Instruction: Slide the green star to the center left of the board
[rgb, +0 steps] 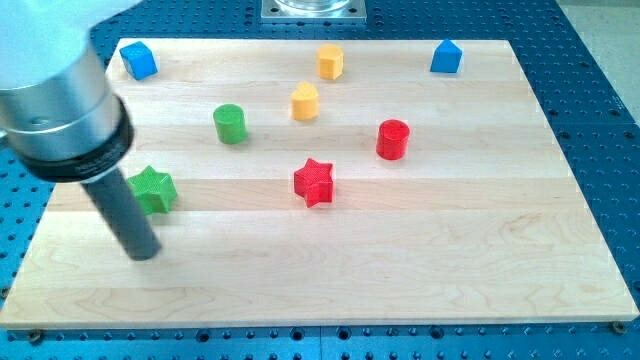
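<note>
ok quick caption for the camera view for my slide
My tip rests just below-left of the green star near the wooden board's left edge.

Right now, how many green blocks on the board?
2. The green star sits at the view's left, just right of my tip. The green cylinder is above and to its right. My arm may hide more at the left.

A lab bench setup, this one. The pale wooden counter sits on a blue metal plate drilled with a regular grid of holes, showing past every edge of the counter. At the counter's top edge there's a grey metal mounting base, and small coloured plastic blocks are scattered about like test pieces.
</note>
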